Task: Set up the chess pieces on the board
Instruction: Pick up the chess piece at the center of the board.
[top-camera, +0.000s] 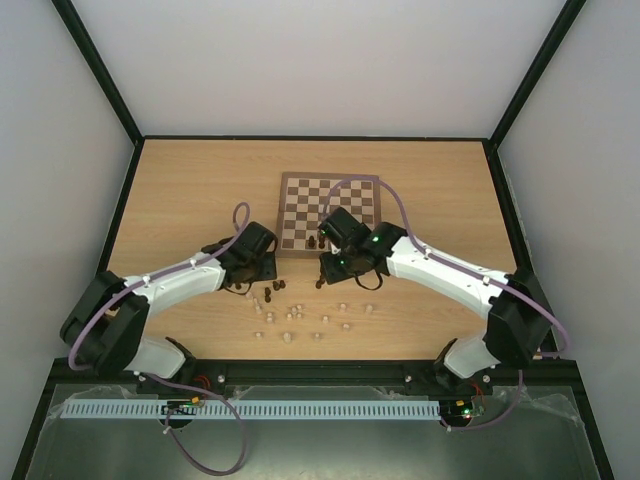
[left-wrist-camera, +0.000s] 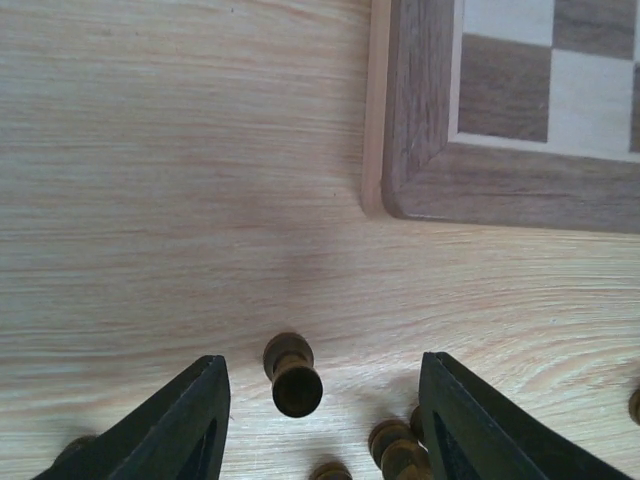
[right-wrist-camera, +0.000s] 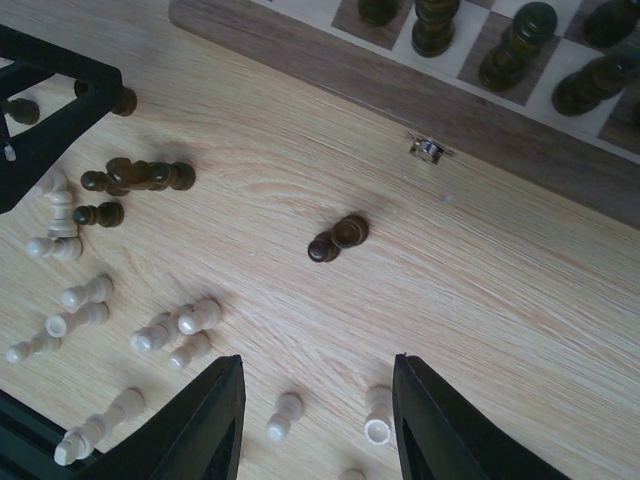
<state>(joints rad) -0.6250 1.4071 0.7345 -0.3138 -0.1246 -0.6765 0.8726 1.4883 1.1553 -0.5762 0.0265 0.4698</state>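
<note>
The board (top-camera: 330, 176) lies mid-table, and several dark chess pieces (top-camera: 318, 240) stand along its near edge (right-wrist-camera: 435, 25). Loose dark pieces (top-camera: 268, 292) and pale pieces (top-camera: 300, 320) are scattered on the table in front of it. My left gripper (top-camera: 260, 272) is low over the dark ones, left of the board's corner (left-wrist-camera: 500, 190). In the left wrist view it (left-wrist-camera: 322, 360) is open around one dark piece (left-wrist-camera: 292, 375) without touching it. My right gripper (right-wrist-camera: 318, 360) hangs open and empty above two pale pieces (right-wrist-camera: 283, 415), and a dark piece (right-wrist-camera: 338, 238) lies ahead of it.
A small metal clasp (right-wrist-camera: 428, 148) sticks out of the board's near border. More dark pieces (left-wrist-camera: 395, 445) lie close to the left gripper's right finger. Black frame rails edge the table, and both arm bases sit at the near edge.
</note>
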